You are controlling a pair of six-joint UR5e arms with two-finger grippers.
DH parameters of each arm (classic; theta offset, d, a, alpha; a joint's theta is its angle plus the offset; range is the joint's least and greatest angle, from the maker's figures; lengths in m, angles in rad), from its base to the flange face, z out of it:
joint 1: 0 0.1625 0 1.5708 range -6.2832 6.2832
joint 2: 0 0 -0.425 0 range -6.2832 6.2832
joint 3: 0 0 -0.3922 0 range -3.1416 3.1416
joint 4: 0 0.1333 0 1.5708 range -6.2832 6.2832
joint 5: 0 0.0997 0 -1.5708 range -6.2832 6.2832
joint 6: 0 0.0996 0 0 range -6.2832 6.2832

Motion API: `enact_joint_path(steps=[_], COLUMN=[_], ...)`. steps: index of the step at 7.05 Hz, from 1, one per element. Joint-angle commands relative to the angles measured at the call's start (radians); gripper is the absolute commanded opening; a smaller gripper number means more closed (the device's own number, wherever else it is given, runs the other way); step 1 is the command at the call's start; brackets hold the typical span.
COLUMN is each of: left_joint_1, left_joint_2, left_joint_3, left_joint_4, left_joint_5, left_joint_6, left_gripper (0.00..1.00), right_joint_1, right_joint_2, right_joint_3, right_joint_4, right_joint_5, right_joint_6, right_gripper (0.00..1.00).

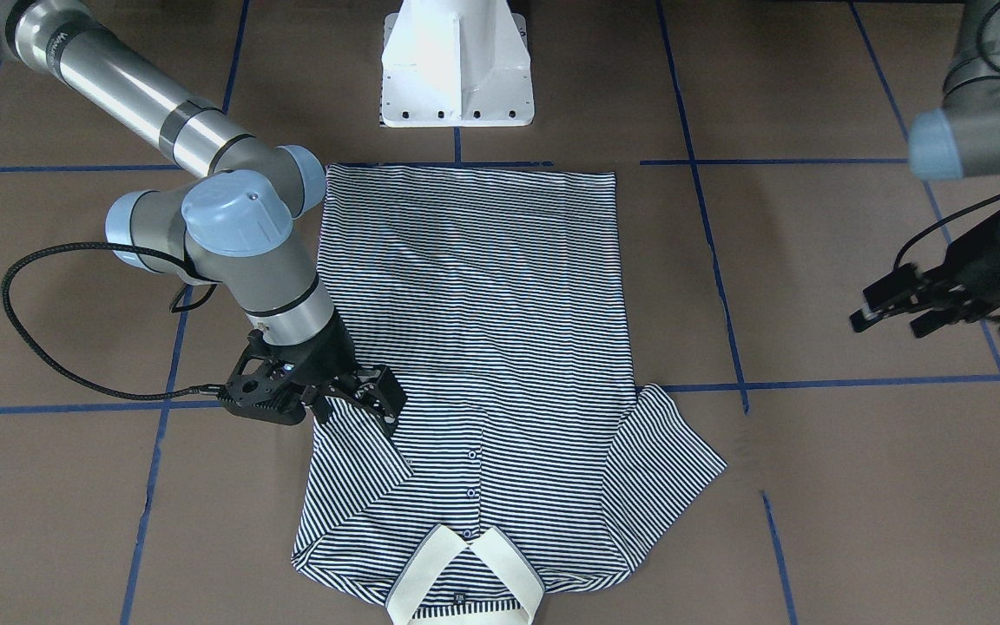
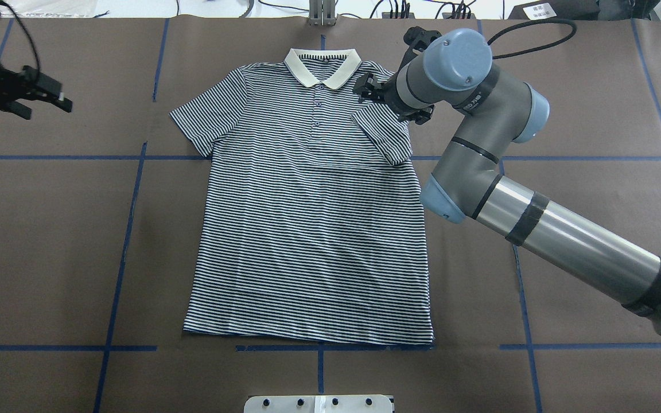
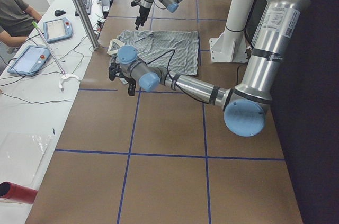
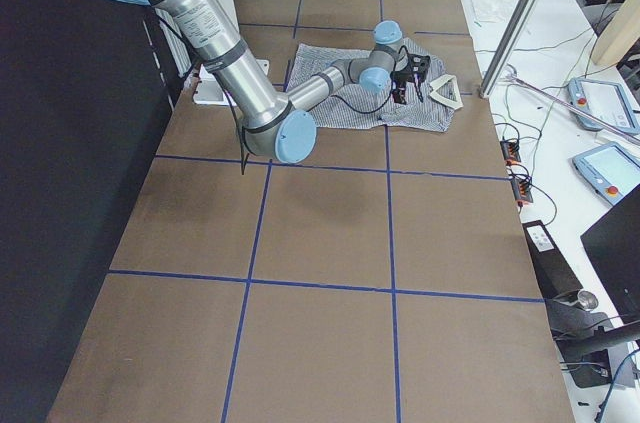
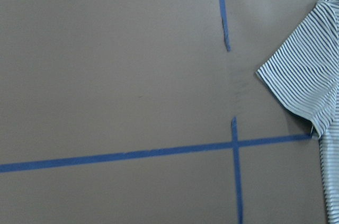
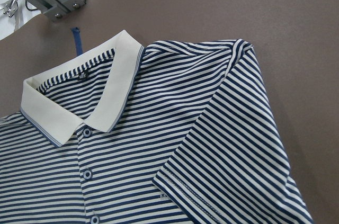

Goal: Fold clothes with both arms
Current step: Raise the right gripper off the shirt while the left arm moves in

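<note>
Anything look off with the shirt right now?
Nothing damaged. The shirt lies flat, but unevenly: the sleeve by the right gripper is folded onto the chest, while the other sleeve is spread out.

the polo shirt (image 2: 313,229) lay flat on the worktop (image 2: 49,241), collar (image 2: 322,66) away from the pedestal (image 1: 457,61). the right gripper (image 1: 352,395) hung over its folded-in sleeve (image 2: 385,135); the left gripper (image 2: 43,106) was well apart beyond the other sleeve (image 2: 207,117).

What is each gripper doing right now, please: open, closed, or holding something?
Left gripper: open, empty, off the polo shirt.
Right gripper: open, empty, above the shirt's folded sleeve.
</note>
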Motion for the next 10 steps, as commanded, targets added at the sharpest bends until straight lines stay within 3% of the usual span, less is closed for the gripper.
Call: enact_joint_path(steps=[1,2,3,4,7,10], left_joint_1=[0.138,0.141,0.150,0.172,0.202,0.207], left_joint_2=[-0.176,-0.228,-0.301,-0.319,-0.333,-0.339], left_joint_3=[0.187,0.294,0.397,0.436,0.478,0.501], left_joint_4=[-0.082,-0.156,-0.173,-0.176,-0.198,-0.201], left_joint_5=[0.170,0.173,0.231,0.306,0.311,0.337], left_joint_6=[-0.197,-0.236,-0.239,-0.239,-0.236,-0.231], left_gripper=[0.92,0.86,0.84,0.76,0.62,0.56], right_joint_1=[0.087,0.112,0.121,0.134,0.151,0.148], right_joint_2=[-0.116,-0.145,-0.170,-0.203,-0.208,-0.205], right_joint_3=[0.076,0.078,0.098,0.125,0.127,0.126], right_joint_4=[0.026,0.064,0.084,0.084,0.083,0.081], right_joint_5=[0.106,0.142,0.162,0.173,0.176,0.173], right_joint_6=[-0.020,-0.053,-0.054,-0.055,-0.060,-0.058], right_gripper=[1.00,1.00,1.00,1.00,1.00,1.00])
